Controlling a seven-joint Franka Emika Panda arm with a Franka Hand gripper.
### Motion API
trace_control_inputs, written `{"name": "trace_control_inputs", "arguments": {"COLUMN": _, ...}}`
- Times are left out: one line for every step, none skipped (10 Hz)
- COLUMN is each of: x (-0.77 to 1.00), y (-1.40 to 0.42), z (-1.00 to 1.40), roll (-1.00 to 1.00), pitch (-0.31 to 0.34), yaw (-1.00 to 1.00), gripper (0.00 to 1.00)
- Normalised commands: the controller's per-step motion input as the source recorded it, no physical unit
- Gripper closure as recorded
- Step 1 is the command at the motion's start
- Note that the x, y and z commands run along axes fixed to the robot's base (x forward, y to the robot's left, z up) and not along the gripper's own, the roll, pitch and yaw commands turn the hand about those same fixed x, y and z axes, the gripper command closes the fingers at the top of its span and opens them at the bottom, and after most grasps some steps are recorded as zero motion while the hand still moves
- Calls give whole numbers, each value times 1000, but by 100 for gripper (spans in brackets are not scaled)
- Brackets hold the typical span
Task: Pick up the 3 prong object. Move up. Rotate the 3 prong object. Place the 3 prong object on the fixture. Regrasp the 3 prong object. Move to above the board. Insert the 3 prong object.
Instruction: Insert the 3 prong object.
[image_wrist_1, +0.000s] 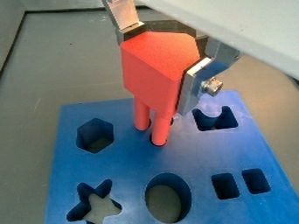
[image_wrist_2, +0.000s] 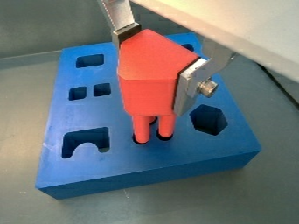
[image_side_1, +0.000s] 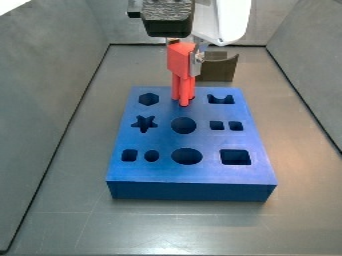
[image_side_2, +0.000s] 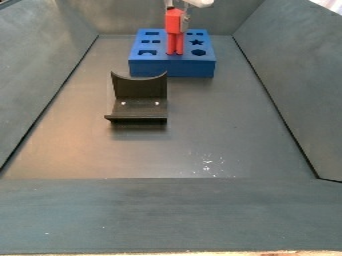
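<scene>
Claw clenched on the 3 prong object, silver fingers pinching its upper body from both sides. Obj upright, prongs down, tips at or just into the top face of the board — can't tell how deep. In a side view the obj stands over the board's far edge, approx 2 o'clock from the star hole. The fixture sits on the floor well apart, nothing in it.
</scene>
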Motion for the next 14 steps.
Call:
{"name": "trace_control_inputs", "arguments": {"x": 0, "y": 0, "z": 0, "roll": 0, "pitch": 0, "yaw": -9, "gripper": 100}}
{"name": "trace_control_inputs", "arguments": {"x": 0, "y": 0, "z": -49, "roll": 0, "pitch": 0, "yaw": 0, "gripper": 100}}
{"name": "trace_control_inputs", "arguments": {"x": 3, "y": 0, "z": -131, "roll": 17, "pitch": 91, "yaw": -169, "gripper": 100}}
{"name": "trace_control_inputs", "arguments": {"x": 43, "y": 11, "z": -200, "roll": 86, "pitch": 214, "yaw": -337, "gripper": 100}}
{"name": "trace_control_inputs", "arguments": {"x": 0, "y": 0, "z": -40, "roll": 0, "pitch": 97, "yaw": -194, "gripper": 100}}
{"name": "trace_control_inputs", "arguments": {"x": 9, "y": 0, "z": -17, "roll": 0, "pitch": 0, "yaw": 0, "gripper": 100}}
{"name": "trace_control_inputs", "arguments": {"x": 160, "y": 74, "z": -80, "roll": 0, "pitch": 0, "yaw": 0, "gripper": 100}}
{"name": "trace_control_inputs", "arguments": {"x": 134, "y": 43, "z": -91, "roll": 0, "pitch": 9, "yaw": 0, "gripper": 100}}
{"name": "trace_control_inputs", "arguments": {"x": 20, "y": 0, "z": -6, "roll": 0, "pitch": 0, "yaw": 0, "gripper": 100}}
{"name": "trace_control_inputs", "arguments": {"x": 0, "y": -51, "z": -423, "roll": 60, "pitch": -63, "yaw": 0, "gripper": 100}}
{"name": "trace_control_inputs", "arguments": {"x": 0, "y": -86, "z": -880, "roll": 189, "pitch": -146, "yaw": 0, "gripper": 100}}
{"name": "trace_control_inputs", "arguments": {"x": 0, "y": -60, "z": -891, "roll": 171, "pitch": -114, "yaw": 0, "gripper": 100}}
{"name": "trace_control_inputs", "arguments": {"x": 0, "y": 0, "z": -437, "roll": 123, "pitch": 0, "yaw": 0, "gripper": 100}}
{"name": "trace_control_inputs", "arguments": {"x": 0, "y": 0, "z": 0, "roll": 29, "pitch": -40, "yaw": 0, "gripper": 100}}
